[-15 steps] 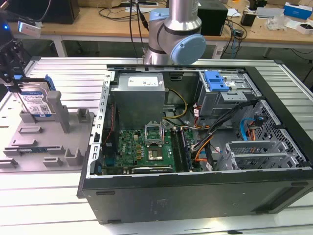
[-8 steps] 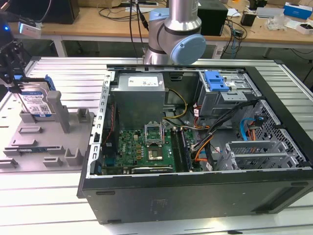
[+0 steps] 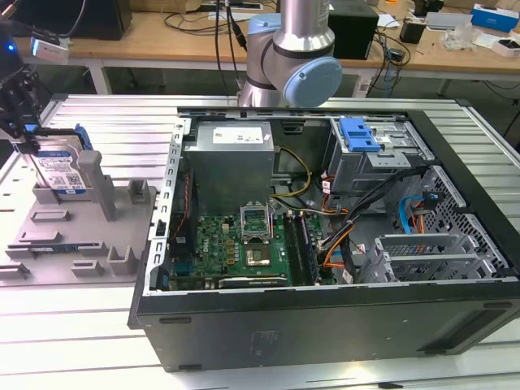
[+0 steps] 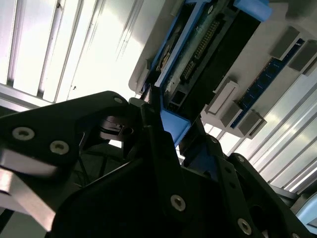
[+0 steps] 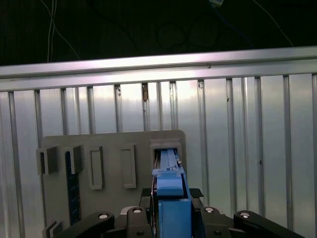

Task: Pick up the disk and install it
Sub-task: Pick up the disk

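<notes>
A black two-fingered gripper (image 5: 171,213) clasped a blue-framed disk (image 5: 171,178) from both sides, the disk standing edge-on at a recessed slot of a grey plastic fixture tray (image 5: 114,144). A dark blue memory strip (image 5: 69,188) sat in another slot of the tray, which lay on a ribbed aluminium table (image 5: 247,148).

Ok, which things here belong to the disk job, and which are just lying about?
Job: the disk, the hand at it, grey holder, open computer case.
Lying about: power supply, memory stick, bench boxes.
</notes>
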